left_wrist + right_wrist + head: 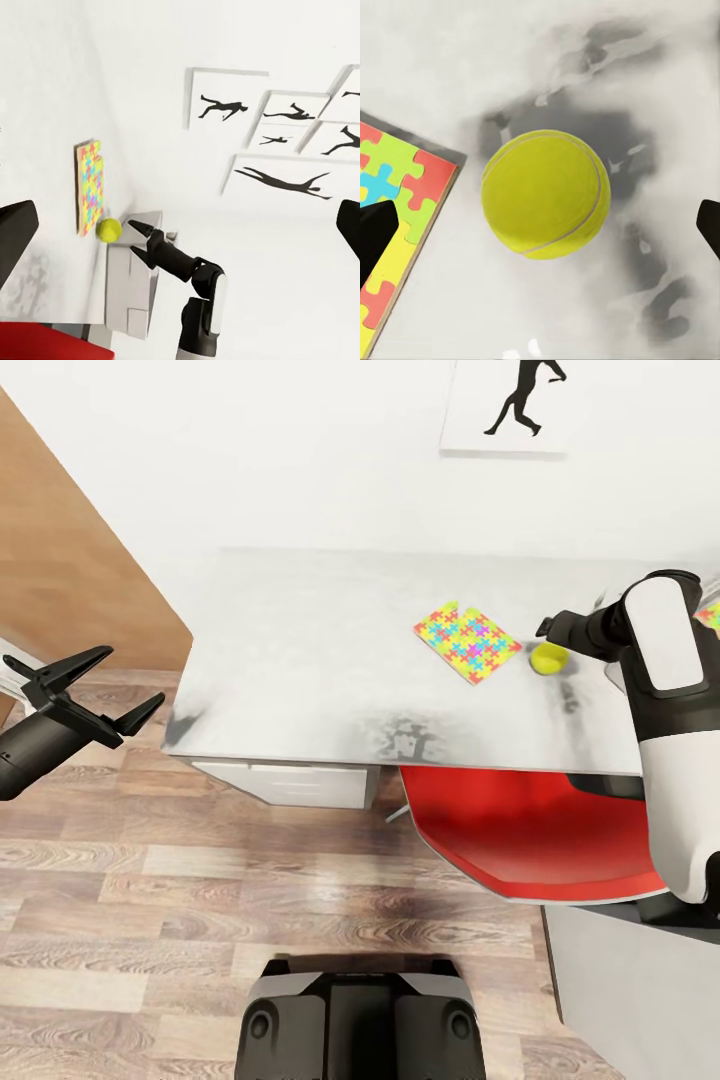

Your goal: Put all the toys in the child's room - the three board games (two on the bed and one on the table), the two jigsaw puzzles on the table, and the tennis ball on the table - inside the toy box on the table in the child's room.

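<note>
In the head view, a tennis ball (547, 657), plain yellow-green, sits on the pale grey surface (300, 660) toward its right side. Just beside it lies a jigsaw puzzle (468, 641), a flat square of bright multicoloured pieces set at an angle; the two look close, but whether they touch cannot be told here. The right gripper (552, 626) reaches over the ball from the right, its white and black arm covering the surface behind it, and its fingers are too dark and foreshortened to judge. At the right edge a sliver of another coloured puzzle (711, 616) peeks out, mostly cut off by the arm. The left gripper (125, 685) hangs over the wood floor (150, 900) off the left end of the surface, fingers spread wide with nothing between them. A red chair (520, 830) is tucked under the front edge, and a picture (505, 405) of a black figure hangs on the wall.

In the left wrist view, the ball (109, 229) lies near the lower corner of the jigsaw puzzle (89, 187), with the right gripper (137, 231) just beside it, fingers parted. The left fingers (16, 240) show at both edges, far apart. Several silhouette pictures (285, 142) line the wall.

In the right wrist view, the ball (546, 194) lies centred between the two dark fingers (375, 236), which stand wide and clear of it. The ball's curved seam is visible. The puzzle's (394, 217) corner lies near the ball, a narrow strip of surface (607, 67) between them.
</note>
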